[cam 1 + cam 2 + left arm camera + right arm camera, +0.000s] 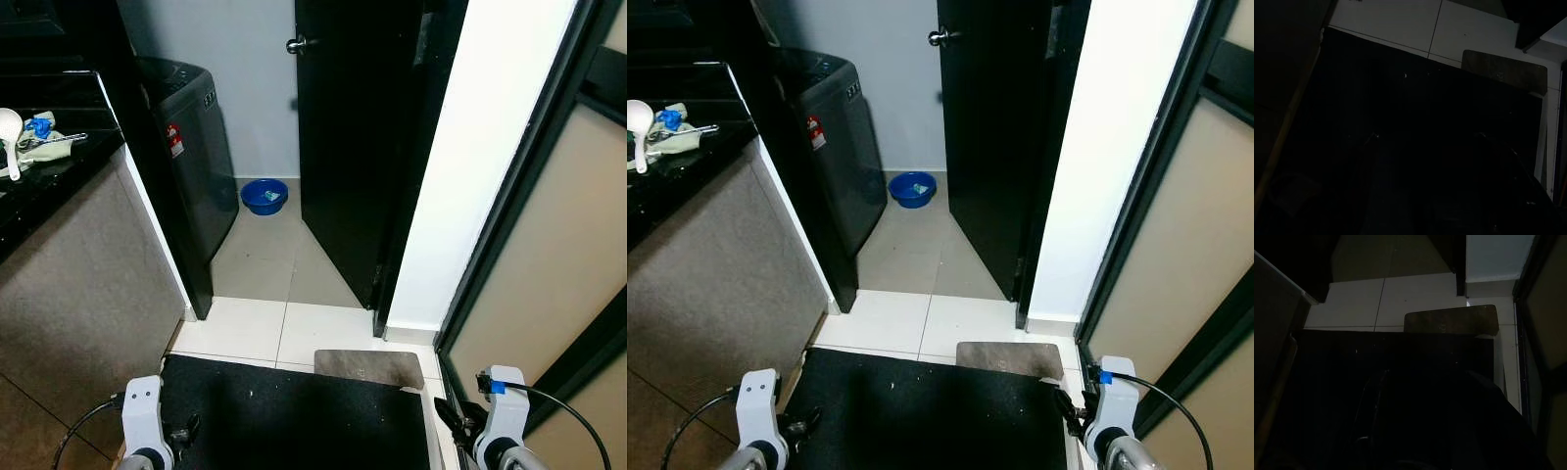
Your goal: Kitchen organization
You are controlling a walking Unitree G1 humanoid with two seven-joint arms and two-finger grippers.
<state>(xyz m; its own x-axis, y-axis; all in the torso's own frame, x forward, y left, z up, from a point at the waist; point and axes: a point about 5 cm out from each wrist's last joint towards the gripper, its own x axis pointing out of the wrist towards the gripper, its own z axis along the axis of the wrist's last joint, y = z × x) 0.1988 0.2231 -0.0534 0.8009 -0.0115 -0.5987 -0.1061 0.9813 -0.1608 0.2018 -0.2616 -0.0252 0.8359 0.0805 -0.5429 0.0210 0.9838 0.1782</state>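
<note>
Left eye view: blue basin (264, 196) nr washer (191, 147)

No legible text in any view, red-and-white sticker (174, 140) on washer (196, 166) side, wording too small to read, small pale mark (209, 99), possibly a badge, near washer top edge, unreadable

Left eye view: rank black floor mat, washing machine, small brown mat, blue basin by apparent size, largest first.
1. black floor mat, though nearest the camera and cut off by the frame
2. washing machine, partly hidden by the door frame
3. small brown mat
4. blue basin, farthest away, so its true size is unsure
</note>
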